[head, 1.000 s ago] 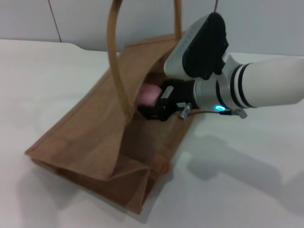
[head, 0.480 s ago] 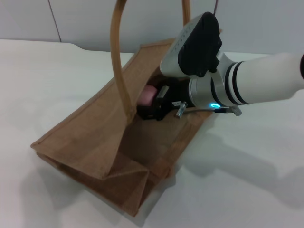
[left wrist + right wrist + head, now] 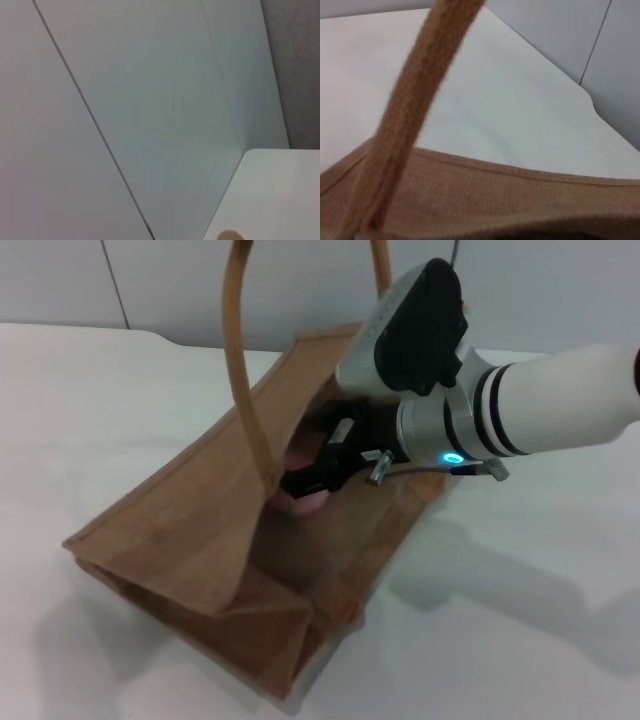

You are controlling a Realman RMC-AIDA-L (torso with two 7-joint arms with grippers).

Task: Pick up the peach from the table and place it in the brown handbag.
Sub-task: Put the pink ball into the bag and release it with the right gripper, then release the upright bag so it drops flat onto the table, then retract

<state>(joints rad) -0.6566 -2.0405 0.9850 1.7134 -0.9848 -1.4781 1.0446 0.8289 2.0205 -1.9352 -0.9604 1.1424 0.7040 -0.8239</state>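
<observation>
The right gripper is reached into the open mouth of the brown handbag, which lies tilted on the white desk with its opening turned toward the arm. The peach is seen in the head view as a pink patch just at the dark fingers, inside the bag and below its upper rim, close beside the near handle. The fingers are parting from the fruit. The peach seems to sit low against the inner wall, so the step in hand is judged to be the release or the moment around it, and the task is judged nearly finished.

The wrist is held low and slanted downward, presumably so that the fruit is carried deep past the rim and does not roll back out over the sloping side. The handle stands up in front of the arm and is shown close in the right wrist view, with the woven rim beneath it; a snag on that handle during withdrawal is the main risk.

The left gripper is not seen anywhere; its wrist camera is pointed at wall panels and a desk corner, but that arm is taken to be holding up the bag's handle.
</observation>
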